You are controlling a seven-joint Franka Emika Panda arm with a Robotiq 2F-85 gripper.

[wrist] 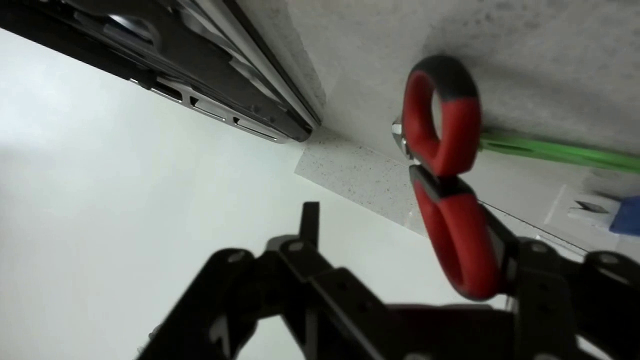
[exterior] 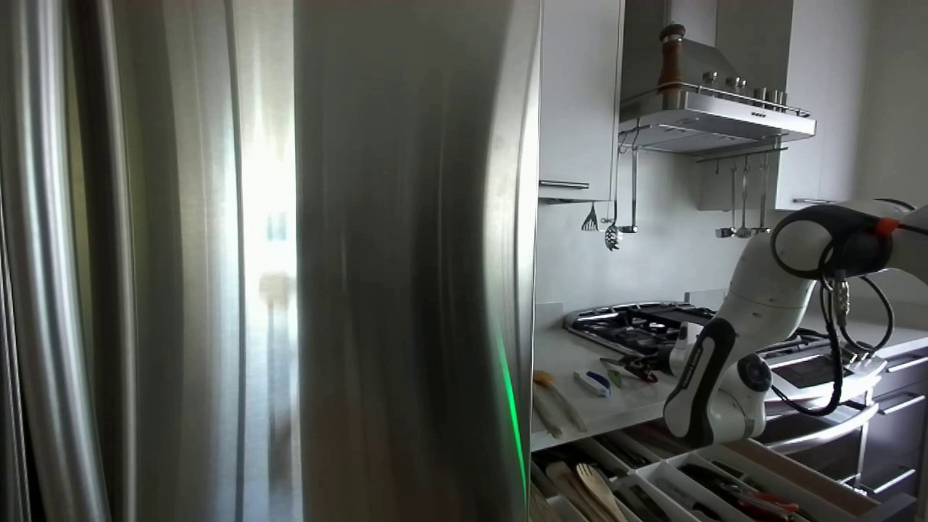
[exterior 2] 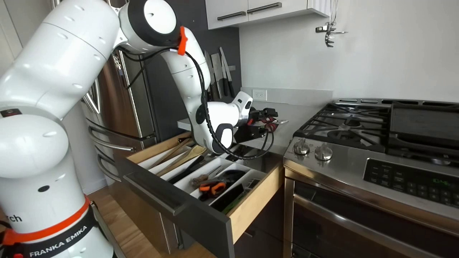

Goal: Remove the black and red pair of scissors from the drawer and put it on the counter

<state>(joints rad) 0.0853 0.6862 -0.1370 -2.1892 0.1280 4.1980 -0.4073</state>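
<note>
Left of the hob (exterior 2: 348,123) come the drawer (exterior 2: 258,199), then the hand (wrist: 402,225), spread wide and holding nothing, then the scissors (wrist: 447,187) on the bench (exterior 2: 296,114), seemingly placed, so withdraw straight along the hand's own axis, slowly, without dragging them along.

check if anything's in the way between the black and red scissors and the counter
Possibly a green item: in the wrist view it lies on the counter and runs up to the scissors; whether it passes beneath them is hidden. Nothing else visible stands between.
</note>
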